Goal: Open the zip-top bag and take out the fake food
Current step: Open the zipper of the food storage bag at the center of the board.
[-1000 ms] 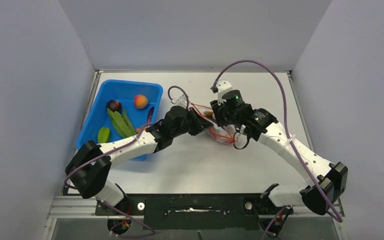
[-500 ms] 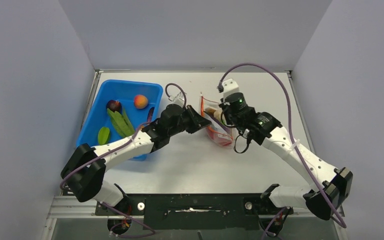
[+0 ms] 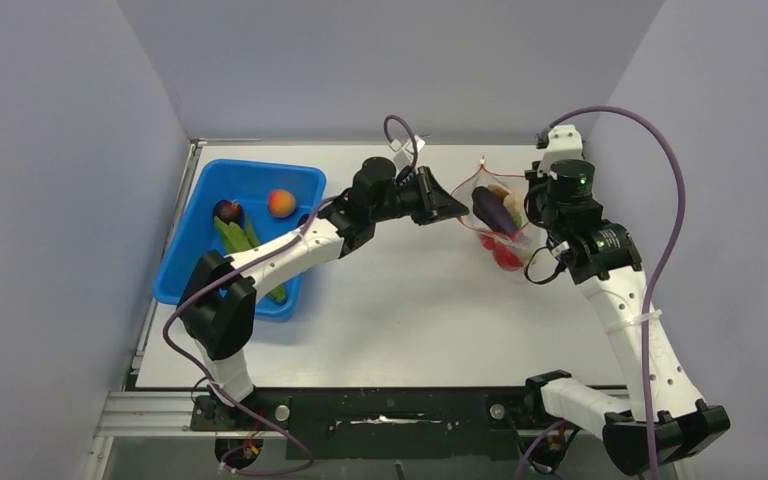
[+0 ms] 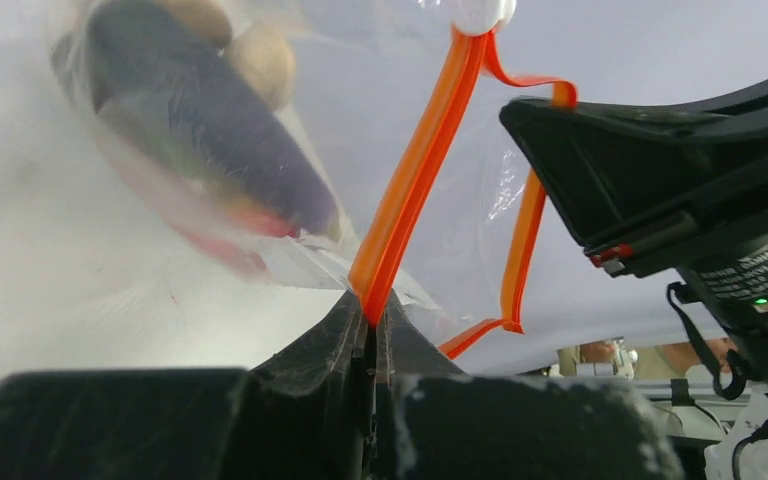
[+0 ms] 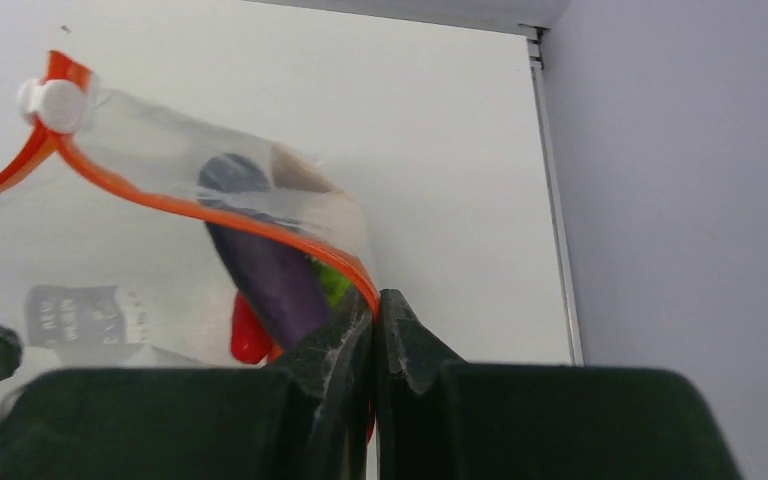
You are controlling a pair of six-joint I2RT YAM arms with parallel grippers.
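The zip-top bag [image 3: 497, 222] hangs above the back right of the table, stretched between both grippers with its mouth pulled apart. My left gripper [image 3: 457, 213] is shut on one orange zipper strip [image 4: 415, 170]. My right gripper [image 3: 530, 206] is shut on the other strip [image 5: 260, 222], pinched at the fingertips. The white slider [image 5: 52, 103] sits at the strip's end. Fake food is still inside: a dark purple piece [image 3: 492, 209], a red piece [image 3: 505, 256], a green piece [image 5: 331, 283] and a tan piece [image 4: 265, 60].
A blue bin [image 3: 178, 262] at the left of the table holds an orange-pink peach [image 3: 281, 203], long green pods [image 3: 240, 246] and a dark round fruit [image 3: 227, 211]. Grey walls close in the back and sides; the right wall stands near the right arm.
Both arms have carried the bag up and toward the back right. The right gripper has shut on the zipper strip, and the bag's mouth now spreads wider.
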